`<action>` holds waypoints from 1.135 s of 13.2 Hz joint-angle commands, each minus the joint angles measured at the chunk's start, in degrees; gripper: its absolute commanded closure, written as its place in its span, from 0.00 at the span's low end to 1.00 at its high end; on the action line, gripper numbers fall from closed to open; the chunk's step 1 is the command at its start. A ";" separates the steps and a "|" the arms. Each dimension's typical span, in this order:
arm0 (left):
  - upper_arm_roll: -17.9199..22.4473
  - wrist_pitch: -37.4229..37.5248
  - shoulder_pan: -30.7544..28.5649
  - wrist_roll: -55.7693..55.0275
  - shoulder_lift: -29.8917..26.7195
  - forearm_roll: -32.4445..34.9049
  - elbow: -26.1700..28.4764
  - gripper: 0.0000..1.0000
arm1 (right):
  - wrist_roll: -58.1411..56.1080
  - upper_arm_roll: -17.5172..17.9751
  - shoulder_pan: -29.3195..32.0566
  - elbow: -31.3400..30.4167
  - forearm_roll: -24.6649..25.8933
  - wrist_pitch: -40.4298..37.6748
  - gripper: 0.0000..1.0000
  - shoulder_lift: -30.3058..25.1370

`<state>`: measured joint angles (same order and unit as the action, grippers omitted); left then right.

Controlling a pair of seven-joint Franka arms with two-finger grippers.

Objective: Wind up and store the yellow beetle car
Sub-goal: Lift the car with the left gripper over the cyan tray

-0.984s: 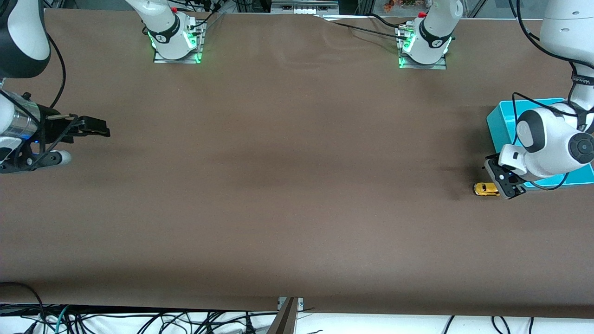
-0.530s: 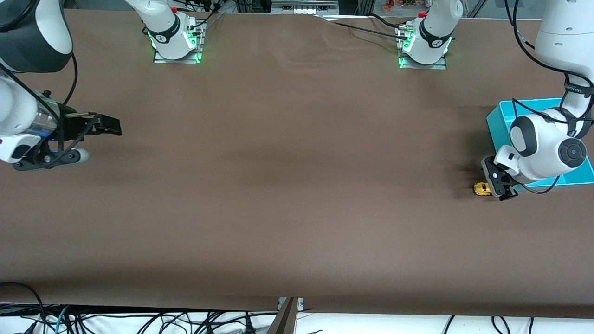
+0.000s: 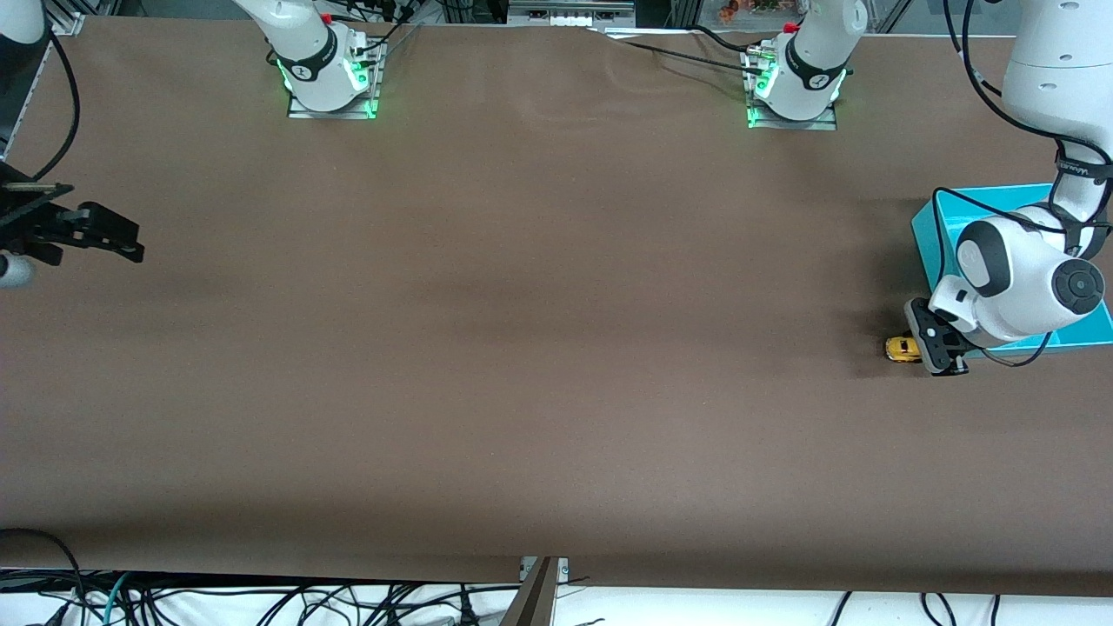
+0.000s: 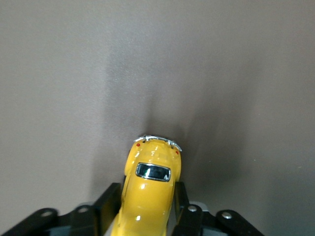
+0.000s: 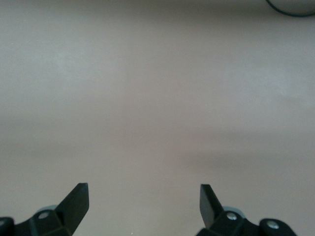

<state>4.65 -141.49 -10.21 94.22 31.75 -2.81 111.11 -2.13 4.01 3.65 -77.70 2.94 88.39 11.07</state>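
Car: the yellow beetle car sits on the brown table, just beside the teal bin at the corner of the bin nearer the front camera, at the left arm's end of the table.

Grip: the left gripper is down at table level with its fingers pinching the car's flanks; the left wrist view shows the yellow body squeezed between both pads, its chrome bumper and dark window pointing away from the wrist.

Step in hand: looks like the pick-up. The car is clamped with its wheels apparently on the table, which suits the start of a lift; that is my reading, not something visible.

Next move: a clean lift straight off the table once the grip is closed and a short carry over the bin's rim. The car is tiny, so a loose pinch could let it twist out.

Bin: the teal bin is open-topped. The left arm's wrist covers much of it; the part that shows looks bare, the rest I cannot tell.

Right gripper: the right gripper hovers over bare table well apart from the bin, at the right arm's end, its fingers spread wide on nothing; this arm is still moving away to the left.
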 commanded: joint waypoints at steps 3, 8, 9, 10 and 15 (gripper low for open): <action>0.53 2.78 1.16 2.64 -4.48 -1.32 -1.34 1.00 | 0.54 -2.61 -0.22 -7.63 -0.04 0.55 0.00 -3.85; 0.53 13.49 1.16 -0.08 -13.71 -1.32 -1.34 1.00 | 0.81 -2.87 -0.22 -11.42 -0.39 -0.06 0.00 -6.06; 0.53 16.56 0.29 -0.09 -15.90 -1.24 -1.25 1.00 | 0.81 -3.31 -0.40 -11.60 -0.56 -0.33 0.00 -6.14; 0.53 19.38 -1.37 0.00 -17.40 -0.28 -1.08 1.00 | 0.81 -3.83 -1.35 -11.60 -0.57 -0.42 0.00 -6.23; 0.53 20.64 -11.30 7.18 -20.67 8.17 1.99 1.00 | 0.28 -5.16 -2.07 -10.90 -0.57 -0.77 0.00 -5.01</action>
<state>5.83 -120.63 -18.09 97.09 12.77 3.98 110.15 -2.04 -0.29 2.36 -87.80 2.86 87.84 6.73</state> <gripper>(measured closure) 0.559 0.000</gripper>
